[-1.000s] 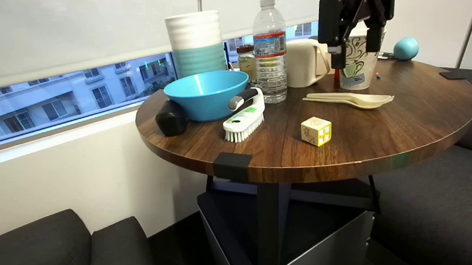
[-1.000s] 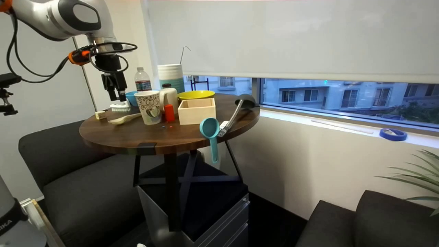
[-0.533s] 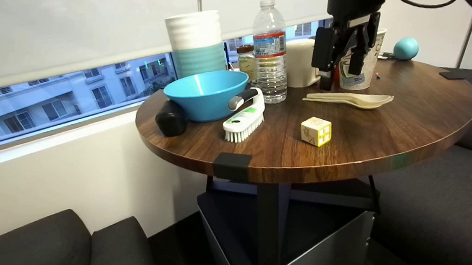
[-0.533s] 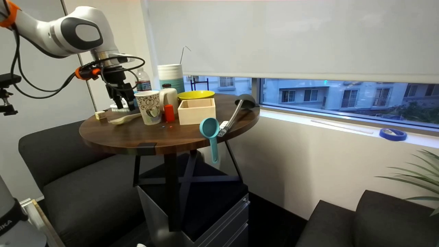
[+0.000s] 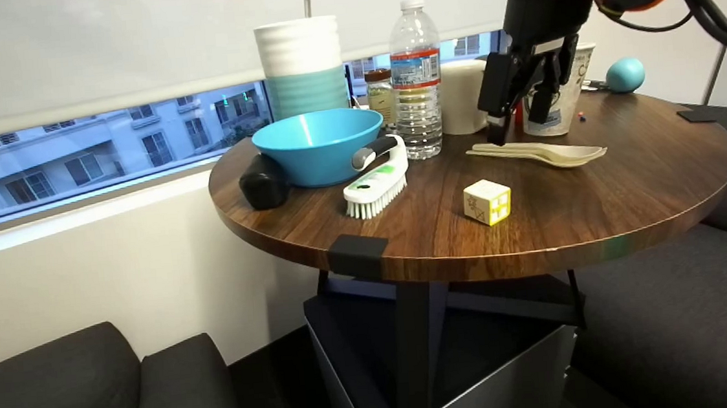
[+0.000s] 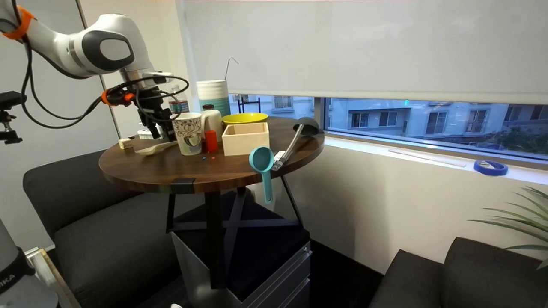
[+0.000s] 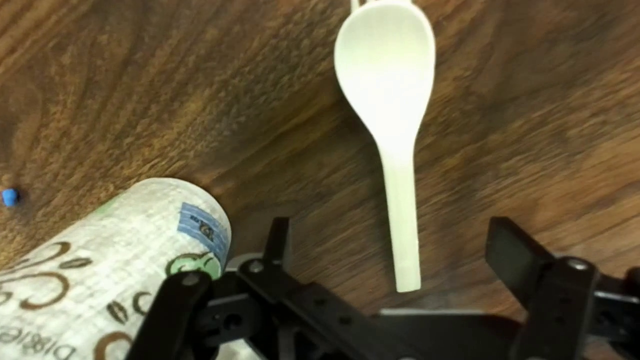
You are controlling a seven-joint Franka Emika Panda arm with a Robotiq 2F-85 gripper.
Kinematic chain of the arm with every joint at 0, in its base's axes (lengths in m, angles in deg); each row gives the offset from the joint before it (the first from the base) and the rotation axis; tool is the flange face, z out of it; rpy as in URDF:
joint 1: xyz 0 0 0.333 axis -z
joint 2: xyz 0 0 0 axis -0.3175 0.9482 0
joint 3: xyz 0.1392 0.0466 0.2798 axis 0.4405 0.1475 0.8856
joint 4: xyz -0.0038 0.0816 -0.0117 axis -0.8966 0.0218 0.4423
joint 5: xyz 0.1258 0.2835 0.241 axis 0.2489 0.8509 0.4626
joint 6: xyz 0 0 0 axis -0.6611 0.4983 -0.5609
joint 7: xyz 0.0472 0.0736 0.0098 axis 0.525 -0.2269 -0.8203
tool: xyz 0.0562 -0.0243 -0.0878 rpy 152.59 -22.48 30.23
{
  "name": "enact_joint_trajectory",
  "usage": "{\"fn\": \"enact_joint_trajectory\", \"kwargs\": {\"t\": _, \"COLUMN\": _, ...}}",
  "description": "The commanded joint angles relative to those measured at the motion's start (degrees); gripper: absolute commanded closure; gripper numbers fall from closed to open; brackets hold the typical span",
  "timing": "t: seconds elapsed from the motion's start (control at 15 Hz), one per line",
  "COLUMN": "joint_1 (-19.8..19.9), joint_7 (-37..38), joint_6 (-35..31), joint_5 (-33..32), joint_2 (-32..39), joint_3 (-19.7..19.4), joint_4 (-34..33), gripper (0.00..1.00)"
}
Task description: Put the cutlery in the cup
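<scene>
While 1 hand [image 7: 389, 232] gapes wide, at least 2 cream utensils [image 7: 390, 85], 1 patterned cup [image 7: 125, 245] nearby

Blue bowl [image 5: 320, 159] (white brush [image 5: 380, 179] near)

In an exterior view, the camera stands near the desk [image 5: 647, 178], above its top, facing obliquely with the window [image 5: 107, 156] at rear left and the block [image 5: 487, 202] foremost. In an exterior view, the camera stands farther back, desk left of centre, window at right, scoop [image 6: 261, 159] foremost. Both exterior views share the desk, blind [image 6: 364, 51] and cup [image 6: 189, 134], their lines of sight crossing. The wrist view looks steeply down at close range, past the gripper [image 7: 390, 230] to the spoon [image 7: 397, 145], the cup cropped at lower left.
</scene>
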Motion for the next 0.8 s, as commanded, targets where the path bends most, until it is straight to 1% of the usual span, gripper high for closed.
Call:
{"fn": "enact_joint_trajectory", "kwargs": {"t": 0.0, "joint_1": -1.34, "joint_7": -4.86, "joint_6": -6.71, "joint_5": 3.38, "joint_2": 1.47, "joint_3": -2.58, "joint_4": 2.17, "gripper": 0.0}}
{"fn": "enact_joint_trajectory", "kwargs": {"t": 0.13, "joint_1": -2.45, "joint_7": -7.79, "joint_6": -8.67, "joint_5": 5.81, "joint_2": 2.07, "joint_3": -3.69, "joint_4": 2.77, "gripper": 0.0}}
{"fn": "enact_joint_trajectory", "kwargs": {"t": 0.27, "joint_1": -3.57, "joint_7": -10.2, "joint_6": -9.25, "joint_5": 8.37, "joint_2": 2.26, "joint_3": -4.39, "joint_4": 2.96, "gripper": 0.0}}
{"fn": "enact_joint_trajectory", "kwargs": {"t": 0.33, "joint_1": -4.08, "joint_7": -11.25, "joint_6": -9.27, "joint_5": 9.52, "joint_2": 2.23, "joint_3": -4.68, "joint_4": 2.95, "gripper": 0.14}}
{"fn": "enact_joint_trajectory", "kwargs": {"t": 0.4, "joint_1": -4.4, "joint_7": -11.96, "joint_6": -9.08, "joint_5": 10.19, "joint_2": 2.0, "joint_3": -4.77, "joint_4": 2.97, "gripper": 0.26}}
{"fn": "enact_joint_trajectory", "kwargs": {"t": 0.6, "joint_1": -4.44, "joint_7": -12.44, "joint_6": -8.48, "joint_5": 10.3, "joint_2": 1.65, "joint_3": -4.68, "joint_4": 3.02, "gripper": 0.5}}
{"fn": "enact_joint_trajectory", "kwargs": {"t": 0.73, "joint_1": -4.28, "joint_7": -12.65, "joint_6": -8.35, "joint_5": 10.05, "joint_2": 1.37, "joint_3": -4.79, "joint_4": 3.06, "gripper": 0.62}}
